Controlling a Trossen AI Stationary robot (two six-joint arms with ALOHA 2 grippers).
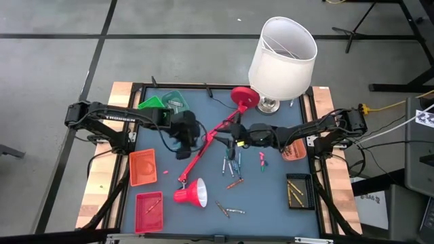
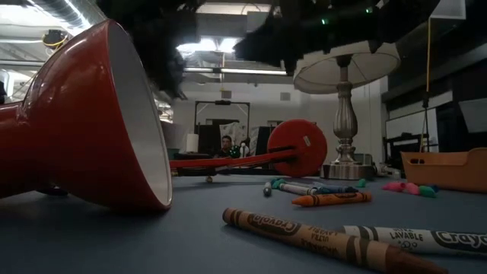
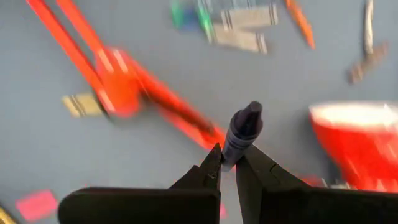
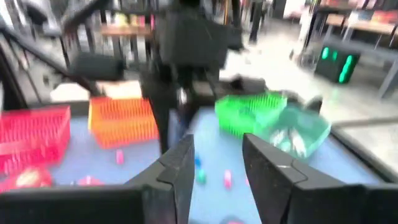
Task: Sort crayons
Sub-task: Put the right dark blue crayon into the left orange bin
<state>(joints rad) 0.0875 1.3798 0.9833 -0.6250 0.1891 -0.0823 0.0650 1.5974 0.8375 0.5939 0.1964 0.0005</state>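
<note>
My left gripper [image 1: 183,146] hangs over the table's middle left, beside the fallen red lamp's arm [image 1: 207,146]. It is shut on a dark purple crayon [image 3: 244,127]. My right gripper [image 1: 234,141] is open and empty [image 4: 217,165] over the table's middle, facing the left arm. Several loose crayons [image 1: 230,166] lie flat on the blue table top, with a pink and green pair [image 1: 262,160] to their right. An orange one [image 2: 331,199] and a brown one [image 2: 304,236] show in the low view. My left gripper pinches the purple crayon's lower end [image 3: 229,158] between its two fingertips. The fingers come from above, pointing down at the table. The crayon sticks out across the fingers' line, tip up and back toward the wrist camera, clear of the table.
The red lamp lies across the table's middle, with its base [image 1: 244,97] far and its shade [image 1: 192,193] near. A white-shaded lamp [image 1: 281,54] stands at the far right. Green [image 1: 154,103], teal [image 1: 175,102], orange [image 1: 142,166], red [image 1: 149,210], black [image 1: 298,191] and brown [image 1: 295,150] trays ring the table.
</note>
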